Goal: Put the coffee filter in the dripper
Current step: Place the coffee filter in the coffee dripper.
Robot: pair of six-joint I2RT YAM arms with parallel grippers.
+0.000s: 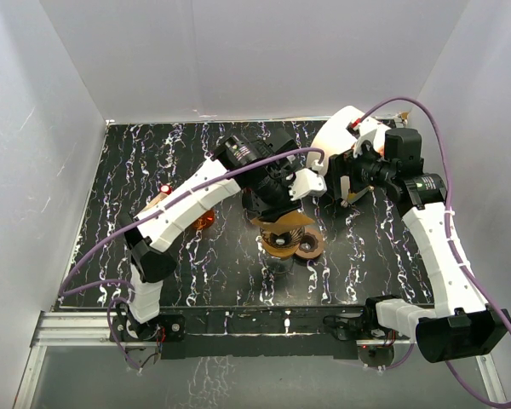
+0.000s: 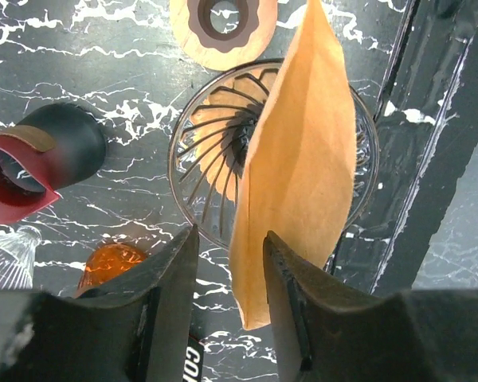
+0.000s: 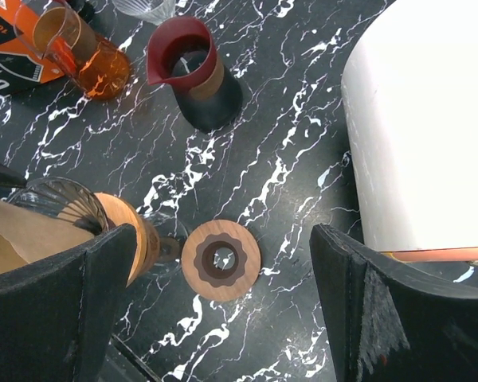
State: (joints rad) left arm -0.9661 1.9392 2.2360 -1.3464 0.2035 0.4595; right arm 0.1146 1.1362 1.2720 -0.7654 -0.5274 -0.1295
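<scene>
Leaning across dripper [image 2: 207, 151], coffee filter [image 2: 303, 143] loose between part-open left jaws, right jaws wide, empty

Folded tan filter [image 2: 299, 151] leans in ribbed glass dripper [image 2: 203, 151].

White walls all round me, black marble below.
Looking out over it now: the table [image 1: 111, 213] is black, shot through with white veins, glossy under soft, even light. The back wall [image 1: 255, 51] is plain white and meets the table's far edge. The left wall [image 1: 34, 170] and the right wall [image 1: 485, 128] close in along the side edges, white too, a shade greyer. Along the table's near edge runs an aluminium rail [image 1: 77, 324], its middle stretch covered in black.
</scene>
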